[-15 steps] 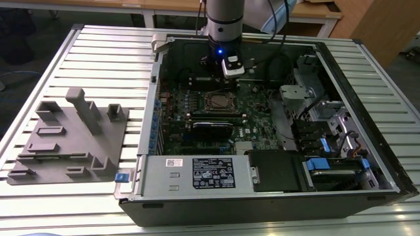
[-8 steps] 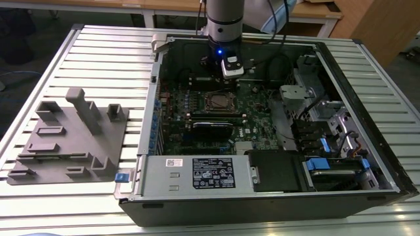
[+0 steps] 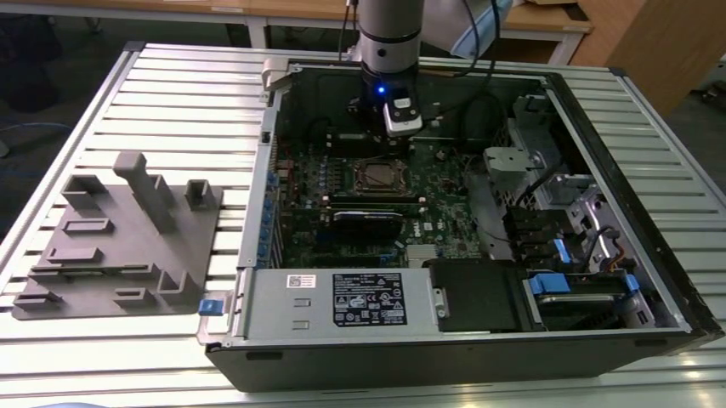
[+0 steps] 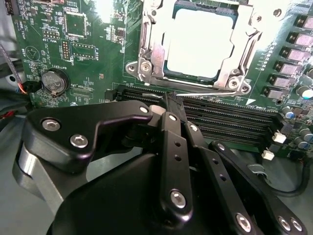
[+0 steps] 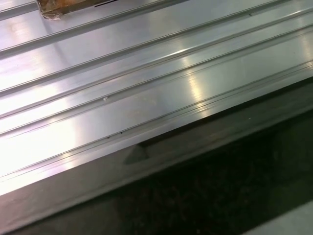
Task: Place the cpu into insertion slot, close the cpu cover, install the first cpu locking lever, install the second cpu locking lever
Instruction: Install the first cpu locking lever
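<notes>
**Claw closed beside the covered socket**

Cpu point(image 4: 198, 41) first. In the second wrist view it is a flat chip with a pale silver-grey metal top that glares under the light. It sits in the insertion slot point(image 3: 360, 177), which lies just above the middle of the exterior view, inside the open computer case point(image 3: 635, 255) on the slatted counter point(image 5: 146, 73).

The cpu cover point(image 4: 149, 46), a silvery frame plate, lies flat around the chip, whose top shows through the square cut-out.

My arm point(image 3: 392, 34) drops straight down from the top centre of the exterior view, wrist vertical. The claw point(image 3: 399, 129) hangs over the green board just above the slot in that frame.

In the second wrist view the claw point(image 4: 172, 98) has its black fingers point(image 4: 168, 127) drawn together, and I can make out nothing between them. Their tips end right by a thin silvery rod point(image 4: 205, 94) running along one edge of the socket. I cannot tell whether they touch it.

The chip lies level with its metal face up. It looks nearly square, so I can pick out no long side. Its edges run parallel to the cover's frame and to the black memory slots point(image 4: 220, 117) beside the socket.
</notes>
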Robot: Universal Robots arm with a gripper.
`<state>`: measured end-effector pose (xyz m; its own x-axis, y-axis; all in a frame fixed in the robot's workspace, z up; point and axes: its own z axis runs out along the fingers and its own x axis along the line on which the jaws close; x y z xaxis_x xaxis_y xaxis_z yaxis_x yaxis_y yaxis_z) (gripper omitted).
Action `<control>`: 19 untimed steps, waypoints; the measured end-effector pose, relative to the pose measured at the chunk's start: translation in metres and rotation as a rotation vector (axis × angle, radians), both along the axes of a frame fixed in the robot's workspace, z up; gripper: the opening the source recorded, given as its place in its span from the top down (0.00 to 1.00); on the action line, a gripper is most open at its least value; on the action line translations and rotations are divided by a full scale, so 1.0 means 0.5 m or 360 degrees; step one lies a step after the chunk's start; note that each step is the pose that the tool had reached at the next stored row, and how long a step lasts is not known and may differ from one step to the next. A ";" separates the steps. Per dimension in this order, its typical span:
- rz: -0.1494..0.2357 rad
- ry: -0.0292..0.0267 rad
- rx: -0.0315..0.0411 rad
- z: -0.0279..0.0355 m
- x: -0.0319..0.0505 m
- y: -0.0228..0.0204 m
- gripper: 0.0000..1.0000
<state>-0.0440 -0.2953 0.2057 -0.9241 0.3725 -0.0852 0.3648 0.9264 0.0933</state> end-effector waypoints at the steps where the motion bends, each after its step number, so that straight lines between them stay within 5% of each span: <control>1: -0.0001 0.00001 0.0000 0.000 0.000 0.0012 0.89; 10: -0.0022 0.00001 0.0000 -0.003 0.001 0.0047 0.89; 19: -0.0026 -0.00007 -0.0001 -0.004 0.006 -0.0032 0.89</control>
<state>-0.0412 -0.2969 0.2039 -0.9179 0.3874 -0.0859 0.3798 0.9204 0.0927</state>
